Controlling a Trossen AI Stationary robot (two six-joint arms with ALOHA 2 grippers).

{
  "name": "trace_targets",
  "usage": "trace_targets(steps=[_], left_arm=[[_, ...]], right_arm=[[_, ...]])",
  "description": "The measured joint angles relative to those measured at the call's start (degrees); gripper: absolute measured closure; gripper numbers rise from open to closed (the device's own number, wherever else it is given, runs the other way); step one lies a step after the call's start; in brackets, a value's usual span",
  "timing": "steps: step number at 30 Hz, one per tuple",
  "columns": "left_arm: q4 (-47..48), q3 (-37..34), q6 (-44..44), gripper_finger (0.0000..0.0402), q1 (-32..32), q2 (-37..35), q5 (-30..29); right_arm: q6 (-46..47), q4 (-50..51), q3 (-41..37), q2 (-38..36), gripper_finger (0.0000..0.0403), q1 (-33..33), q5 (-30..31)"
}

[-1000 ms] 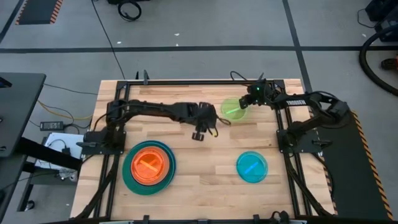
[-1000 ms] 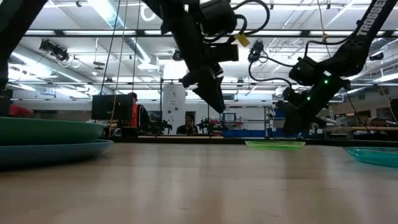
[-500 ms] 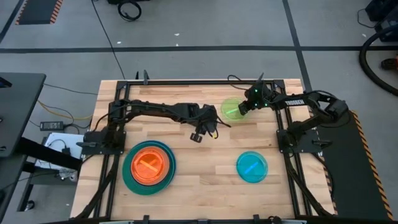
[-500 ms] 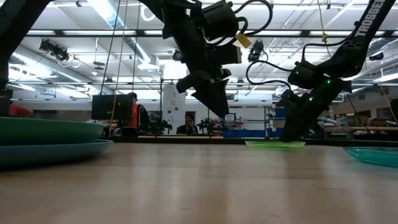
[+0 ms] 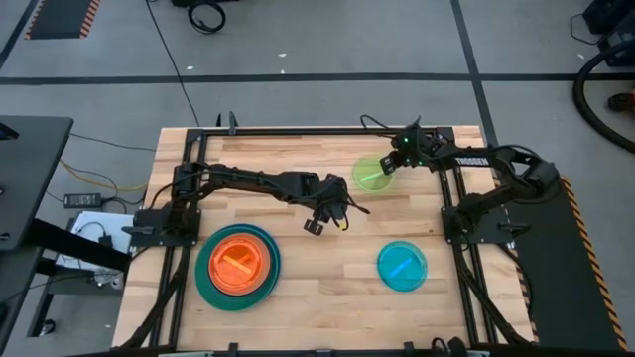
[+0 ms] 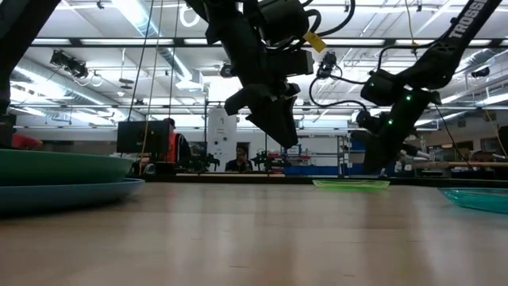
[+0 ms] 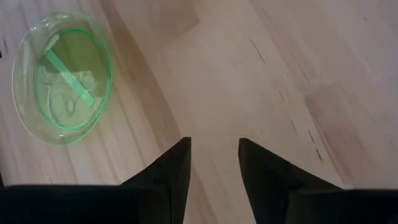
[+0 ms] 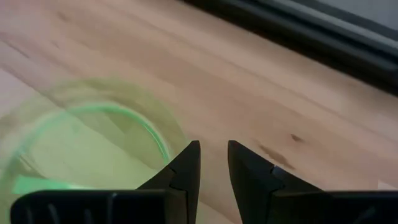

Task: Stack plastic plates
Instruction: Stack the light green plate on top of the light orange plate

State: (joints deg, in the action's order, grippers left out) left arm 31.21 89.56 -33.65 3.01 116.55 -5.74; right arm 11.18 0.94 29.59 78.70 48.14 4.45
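A small translucent green plate (image 5: 369, 175) lies flat on the wooden table at the far right of middle. My right gripper (image 5: 387, 167) hovers open just over its far right rim (image 8: 155, 140), a little above it in the low view (image 6: 381, 163). My left gripper (image 5: 314, 227) hangs open above bare wood near the table's middle, pointing steeply down (image 7: 213, 142), with the green plate (image 7: 62, 78) off to one side. A small cyan plate (image 5: 402, 265) lies at the near right. An orange plate (image 5: 238, 261) tops a stack of large teal and blue plates (image 5: 206, 288) at the near left.
Black arm frames run along the table's left side (image 5: 169, 213) and right side (image 5: 466, 223). Bare wood lies between the stack and the cyan plate. In the low view the stack (image 6: 63, 179) shows at the left and the cyan plate's rim (image 6: 480, 197) at the right.
My left gripper has rolled a little about its own axis and edged toward the near edge. My right gripper dipped down to the green plate's rim, then rose and tipped back again. No plate has moved.
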Motion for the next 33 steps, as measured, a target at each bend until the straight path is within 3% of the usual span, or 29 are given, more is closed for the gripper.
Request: trace_targets(steps=[4, 11, 13, 25, 33], left_arm=[[-0.1, 0.0, 0.0, 0.026, -0.1, 0.0, 0.0], [0.4, 0.0, 0.3, 0.026, -0.7, 0.0, -1.7], [0.8, 0.0, 0.3, 0.026, -1.1, 0.0, -2.4], [-2.0, 0.0, -3.2, 0.026, -1.0, 1.6, -2.7], [-8.8, 0.0, -9.5, 0.026, 0.4, 5.9, -2.6]], right_arm=[[-0.9, 4.5, 1.9, 2.1, 0.0312, -0.2, 0.3], [-1.3, 6.4, 2.7, 4.4, 0.0312, -1.5, -18.4], [-1.8, 6.6, 2.7, 4.3, 0.0312, -2.6, -21.4], [-0.4, 6.5, 2.7, -1.0, 0.0312, -7.2, -18.3], [1.5, 8.0, 2.7, -4.3, 0.0312, -15.2, -9.3]])
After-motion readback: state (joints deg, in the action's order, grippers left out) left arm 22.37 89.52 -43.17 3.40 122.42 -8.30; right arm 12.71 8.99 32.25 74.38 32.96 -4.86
